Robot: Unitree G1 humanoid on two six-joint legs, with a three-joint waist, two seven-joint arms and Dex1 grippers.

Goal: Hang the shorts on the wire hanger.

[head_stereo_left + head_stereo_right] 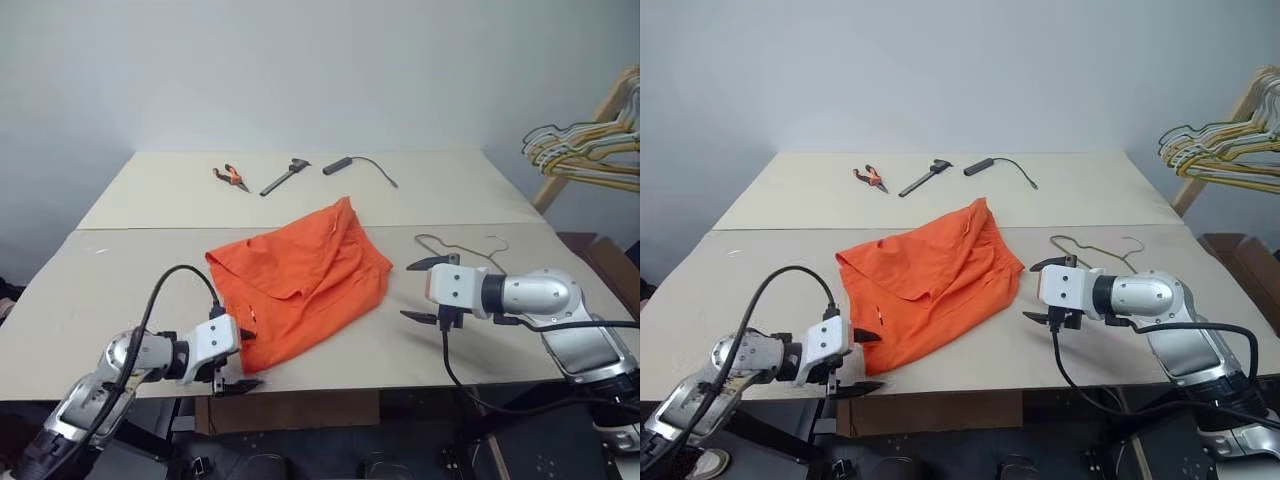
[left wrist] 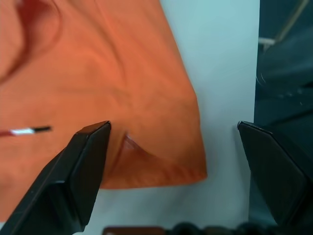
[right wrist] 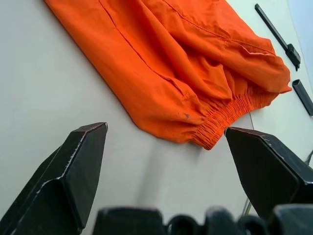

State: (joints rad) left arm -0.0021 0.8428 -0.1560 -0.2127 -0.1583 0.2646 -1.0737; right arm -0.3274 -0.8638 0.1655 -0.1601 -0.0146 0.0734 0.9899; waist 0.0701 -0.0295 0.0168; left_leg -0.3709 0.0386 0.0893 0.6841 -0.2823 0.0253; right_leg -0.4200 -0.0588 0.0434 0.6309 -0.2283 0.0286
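While the shorts lie crumpled and flat near the middle of the pale table, both grippers flank them with nothing held. Beside the shorts' near corner, at the table's front edge, the left gripper has its two black fingers spread wide; in its wrist view one finger sits over the orange hem and the other beyond the table edge. On the opposite side of the shorts, the right gripper stands equally released, its fingers apart above bare tabletop, aimed toward the gathered waistband. Just beyond that gripper, past the shorts' right side, the wire hanger lies flat on the table. Farther back from the shorts rest orange-handled pliers, a dark tool and a black-handled cable.
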